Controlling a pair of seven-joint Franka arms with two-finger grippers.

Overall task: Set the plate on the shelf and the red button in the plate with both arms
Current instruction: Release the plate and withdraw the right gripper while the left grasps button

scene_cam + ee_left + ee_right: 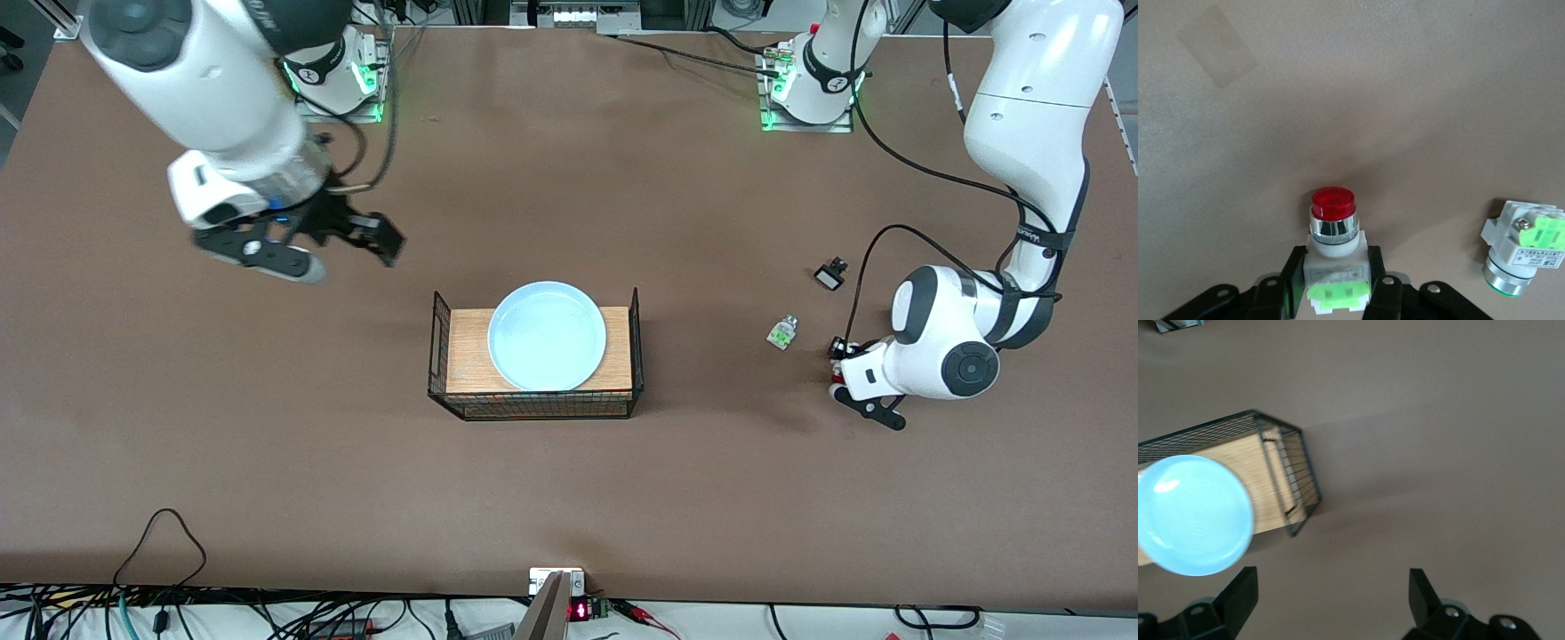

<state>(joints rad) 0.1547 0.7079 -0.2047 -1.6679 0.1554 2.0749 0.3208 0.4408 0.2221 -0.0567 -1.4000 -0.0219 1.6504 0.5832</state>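
Centrally, I see the plate [547, 336] in the wire basket [533, 404]; left gripper [1336, 288] fingers pinch the red button [1334, 235], right gripper [1331, 593] fingers are spread.

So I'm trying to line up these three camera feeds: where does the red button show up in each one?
Front view: the red button is a red speck at the left gripper, toward the left arm's end of the table.
Left wrist view: the red button lies low in the middle, with a finger at each side of its body.
Right wrist view: not in it.
Shared landmark: the white-green part beside the button in the front view, also in the left wrist view.
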